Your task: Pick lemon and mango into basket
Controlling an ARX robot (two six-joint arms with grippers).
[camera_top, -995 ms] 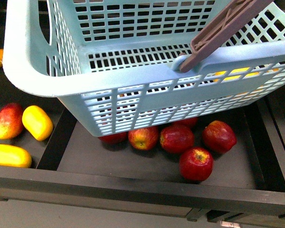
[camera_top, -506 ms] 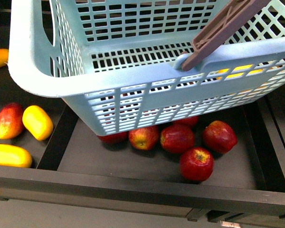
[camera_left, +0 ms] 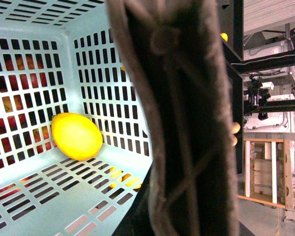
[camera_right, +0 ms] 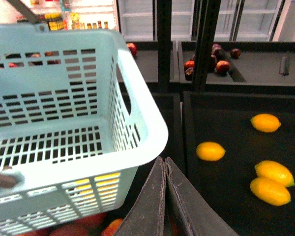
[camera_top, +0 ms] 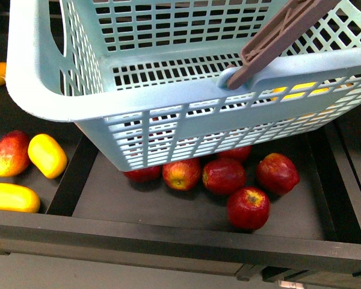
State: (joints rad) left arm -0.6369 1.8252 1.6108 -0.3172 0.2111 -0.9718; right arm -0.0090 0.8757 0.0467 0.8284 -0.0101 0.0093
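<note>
The aqua basket (camera_top: pixel 168 99) hangs above the shelf bins and fills the upper front view. Its brown handle (camera_top: pixel 277 36) rises to the upper right. In the left wrist view that handle (camera_left: pixel 187 123) fills the middle, with my left gripper shut on it and its fingers hidden. A lemon (camera_left: pixel 77 136) lies on the basket's floor (camera_left: pixel 49 196) against a slotted wall. The mango (camera_top: pixel 12 153), red blending to yellow, lies in the left bin outside the basket. My right gripper (camera_right: pixel 164 160) is shut and empty, beside the basket's rim (camera_right: pixel 147 123).
Several red apples (camera_top: pixel 248 208) lie in the black bin (camera_top: pixel 138 208) under the basket. Plain yellow fruits (camera_top: pixel 47 155) lie beside the mango. More lemons (camera_right: pixel 210 151) lie in the dark bin past my right gripper. A black upright post (camera_right: pixel 163 44) separates the bins.
The basket swayed slightly to the right and then back left. The fruit in the bins has not moved.
</note>
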